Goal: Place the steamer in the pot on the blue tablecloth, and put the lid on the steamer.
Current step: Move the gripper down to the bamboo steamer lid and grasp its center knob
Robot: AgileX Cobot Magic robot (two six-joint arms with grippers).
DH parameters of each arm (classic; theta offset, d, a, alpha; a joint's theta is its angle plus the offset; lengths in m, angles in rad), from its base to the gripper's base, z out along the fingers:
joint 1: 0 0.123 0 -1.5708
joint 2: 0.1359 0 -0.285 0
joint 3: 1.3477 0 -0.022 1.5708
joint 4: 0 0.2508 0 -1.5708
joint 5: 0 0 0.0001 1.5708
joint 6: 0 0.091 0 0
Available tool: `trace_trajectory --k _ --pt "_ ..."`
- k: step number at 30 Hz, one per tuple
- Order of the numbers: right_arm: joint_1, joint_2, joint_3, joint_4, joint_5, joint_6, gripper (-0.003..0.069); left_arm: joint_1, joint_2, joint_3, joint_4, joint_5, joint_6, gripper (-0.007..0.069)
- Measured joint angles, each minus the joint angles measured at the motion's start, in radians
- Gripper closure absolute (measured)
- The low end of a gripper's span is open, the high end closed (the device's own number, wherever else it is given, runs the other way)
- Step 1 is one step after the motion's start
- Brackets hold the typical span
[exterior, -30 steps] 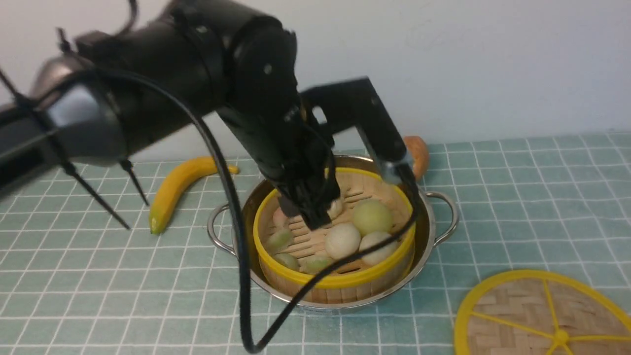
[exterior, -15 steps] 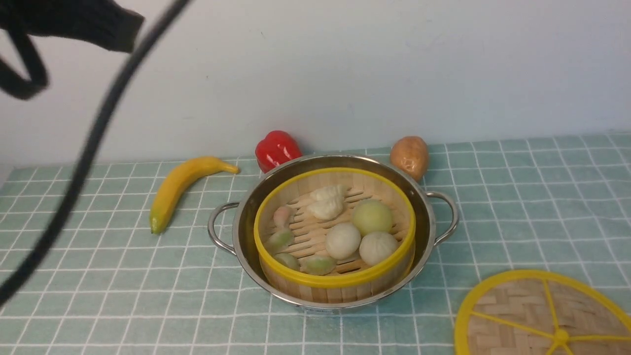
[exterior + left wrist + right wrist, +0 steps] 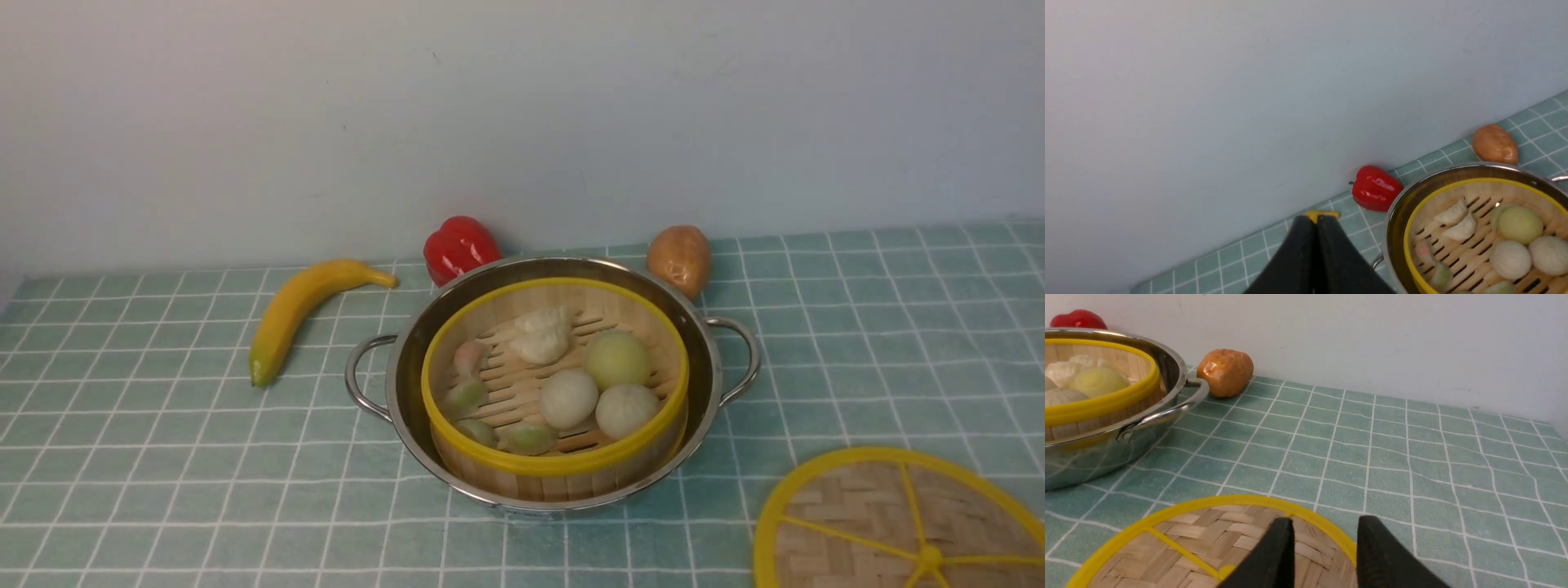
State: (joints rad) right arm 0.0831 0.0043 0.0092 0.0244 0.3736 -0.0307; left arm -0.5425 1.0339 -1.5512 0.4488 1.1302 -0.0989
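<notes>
The steamer (image 3: 555, 467), a bamboo basket with a yellow rim, sits inside the shiny pot (image 3: 408, 347) on the blue tablecloth (image 3: 163, 457), with buns and dumplings in it. The lid (image 3: 849, 523) lies flat on the cloth at the front right, partly cut off by the frame. Neither arm shows in the front view. In the left wrist view my left gripper (image 3: 1316, 218) is shut on nothing, above the cloth to the left of the pot (image 3: 1394, 220) and the steamer (image 3: 1407, 234). My right gripper (image 3: 1327, 522) is open over the far rim of the lid (image 3: 1208, 535).
A banana (image 3: 298, 306) lies left of the pot. A red pepper (image 3: 459, 245) and a brown potato (image 3: 679, 257) stand behind it against the pale wall. The pot's loop handles (image 3: 739, 359) stick out on both sides.
The left arm, a second ago over the steamer with open jaws, has drawn back up and left out of the front view and shut its jaws. The steamer stays in the pot.
</notes>
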Motion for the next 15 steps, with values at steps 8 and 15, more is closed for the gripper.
trace_trajectory --k 8,15 --pt "0.000 0.000 0.000 0.000 0.000 0.000 0.0417 0.421 -0.184 0.548 -0.243 -0.380 0.016 0.0633" --pt "0.000 0.000 0.000 0.000 0.000 0.000 0.0417 0.645 -0.483 1.092 -0.297 -0.674 0.028 0.0622"
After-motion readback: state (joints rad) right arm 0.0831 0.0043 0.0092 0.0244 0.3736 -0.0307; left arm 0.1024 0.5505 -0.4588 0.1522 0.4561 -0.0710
